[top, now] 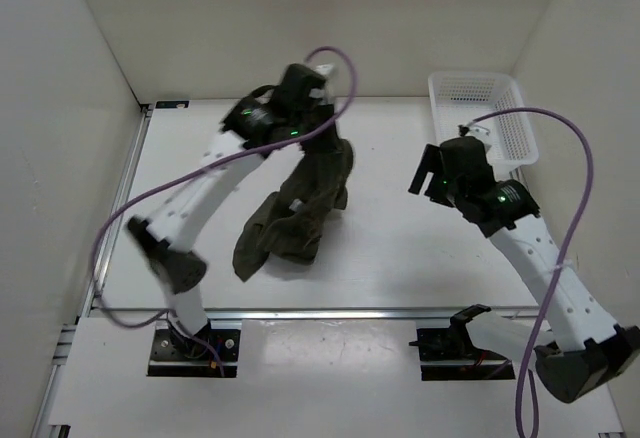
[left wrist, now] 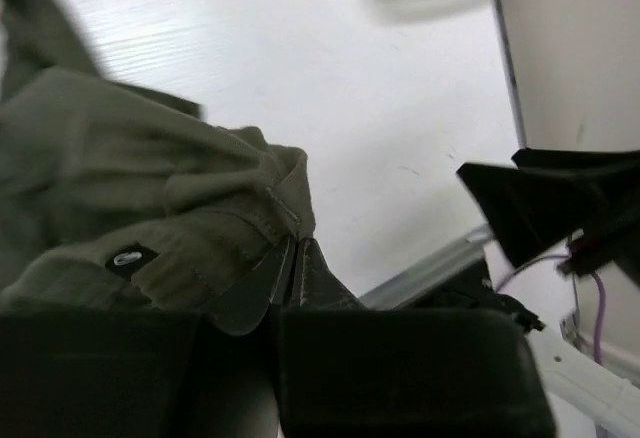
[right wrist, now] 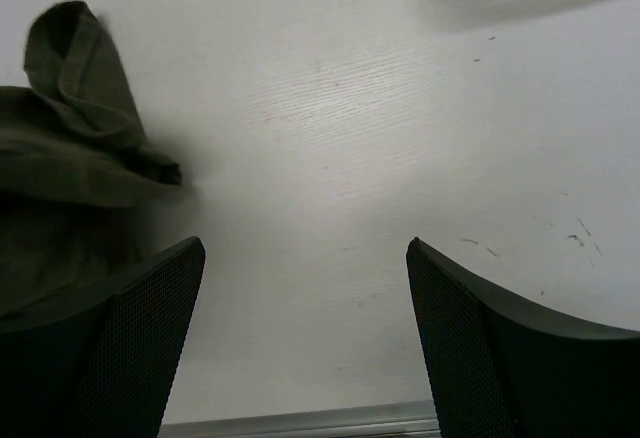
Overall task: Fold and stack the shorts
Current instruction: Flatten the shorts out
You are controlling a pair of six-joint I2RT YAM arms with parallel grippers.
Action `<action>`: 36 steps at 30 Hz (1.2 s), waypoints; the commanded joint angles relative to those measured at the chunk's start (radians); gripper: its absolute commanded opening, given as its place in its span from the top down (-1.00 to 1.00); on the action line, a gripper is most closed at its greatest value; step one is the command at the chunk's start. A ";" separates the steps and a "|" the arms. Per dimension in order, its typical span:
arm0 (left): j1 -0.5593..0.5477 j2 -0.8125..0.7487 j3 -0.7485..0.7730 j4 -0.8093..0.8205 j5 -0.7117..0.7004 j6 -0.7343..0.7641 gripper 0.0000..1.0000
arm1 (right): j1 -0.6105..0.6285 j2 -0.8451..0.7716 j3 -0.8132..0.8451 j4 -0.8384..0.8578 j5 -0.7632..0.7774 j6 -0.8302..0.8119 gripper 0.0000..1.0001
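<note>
The dark olive-green shorts point(top: 298, 215) hang crumpled from my left gripper point(top: 325, 140), their lower part resting on the white table left of centre. In the left wrist view my left gripper point(left wrist: 297, 244) is shut on a stitched edge of the shorts point(left wrist: 130, 198). My right gripper point(top: 424, 172) hovers open over bare table to the right of the shorts, with nothing in it. The right wrist view shows its two fingers spread around the gripper's midpoint point(right wrist: 305, 258), and the shorts point(right wrist: 70, 158) lie off to the left, apart from them.
A white mesh basket point(top: 512, 128) stands at the back right, just behind the right wrist. White walls close in the table on the left, back and right. A metal rail point(top: 330, 313) runs along the near edge. Purple cables loop from both arms.
</note>
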 commanded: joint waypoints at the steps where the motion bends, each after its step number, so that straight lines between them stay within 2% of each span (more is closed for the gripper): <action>1: -0.102 0.276 0.246 0.016 0.147 0.021 0.79 | -0.028 -0.069 -0.035 -0.029 0.050 0.027 -0.72; 2: -0.135 0.415 0.349 -0.007 0.167 0.021 0.79 | -0.043 -0.078 -0.048 -0.045 0.059 0.036 -0.72; 3: -0.136 0.474 0.549 -0.034 0.225 0.021 0.59 | -0.057 -0.087 -0.048 -0.045 0.059 0.036 -0.72; 5: -0.145 0.537 0.646 -0.068 0.294 0.012 -0.10 | -0.069 -0.101 -0.072 -0.072 0.059 0.036 -0.72; 6: -0.145 0.510 0.588 -0.059 0.290 0.012 -0.27 | -0.080 -0.116 -0.072 -0.072 0.059 0.036 -0.72; 7: -0.133 0.469 0.517 -0.023 0.261 0.012 -0.64 | -0.080 -0.129 -0.088 -0.072 0.059 0.036 -0.72; 8: -0.132 0.417 0.431 0.002 0.224 0.021 -0.80 | -0.089 -0.129 -0.103 -0.072 0.059 0.026 -0.72; 9: -0.104 0.305 0.258 0.024 0.165 0.021 -0.83 | -0.089 -0.129 -0.103 -0.072 0.059 0.026 -0.72; 10: -0.085 0.249 0.178 0.033 0.146 0.021 -0.86 | -0.089 -0.129 -0.112 -0.072 0.059 0.015 -0.70; 11: -0.065 0.196 0.101 0.047 0.130 0.021 -0.69 | -0.089 -0.115 -0.112 -0.072 0.050 0.003 -0.70; 12: -0.033 0.093 -0.038 0.056 0.085 0.021 -0.43 | -0.089 -0.106 -0.121 -0.072 0.050 0.003 -0.65; 14: -0.010 -0.002 -0.168 0.056 0.028 0.008 0.19 | -0.089 -0.075 -0.122 -0.054 0.012 -0.025 -0.58; 15: 0.010 -0.094 -0.294 0.056 0.006 -0.009 0.66 | -0.063 -0.066 -0.122 -0.043 -0.020 -0.036 -0.51; 16: 0.021 -0.136 -0.356 0.056 -0.024 -0.022 0.79 | -0.047 -0.055 -0.131 -0.031 -0.036 -0.049 -0.48; 20: 0.088 -0.318 -0.625 0.056 -0.069 -0.109 0.79 | 0.110 0.047 -0.109 0.032 -0.088 -0.040 -0.45; 21: 0.105 -0.354 -0.674 0.056 -0.069 -0.130 0.79 | 0.191 0.074 -0.086 0.041 -0.088 -0.007 -0.45; 23: 0.157 -0.455 -0.826 0.074 -0.060 -0.189 0.69 | 0.265 0.162 -0.062 0.070 -0.112 0.018 -0.51; 25: 0.226 -0.535 -0.983 0.103 -0.022 -0.232 0.36 | 0.355 0.221 -0.034 0.116 -0.164 0.050 -0.61; 26: 0.249 -0.555 -1.031 0.120 0.041 -0.232 0.08 | 0.386 0.283 -0.022 0.116 -0.165 0.062 -0.74; 27: 0.268 -0.569 -1.073 0.149 0.061 -0.248 -0.57 | 0.435 0.317 -0.007 0.116 -0.165 0.074 -0.81; 29: 0.294 -0.590 -1.165 0.160 0.073 -0.293 -0.94 | 0.473 0.409 0.052 0.116 -0.155 0.087 -0.86; 30: 0.309 -0.599 -1.191 0.160 0.073 -0.307 -1.00 | 0.504 0.433 0.072 0.116 -0.140 0.096 -0.86; 33: 0.346 -0.599 -1.280 0.228 0.092 -0.342 -1.00 | 0.526 0.512 0.144 0.116 -0.131 0.105 -0.86; 35: 0.374 -0.554 -1.311 0.278 0.081 -0.356 -0.93 | 0.526 0.583 0.188 0.127 -0.131 0.105 -0.86; 36: 0.387 -0.531 -1.323 0.295 0.093 -0.367 -0.93 | 0.526 0.607 0.202 0.127 -0.131 0.114 -0.79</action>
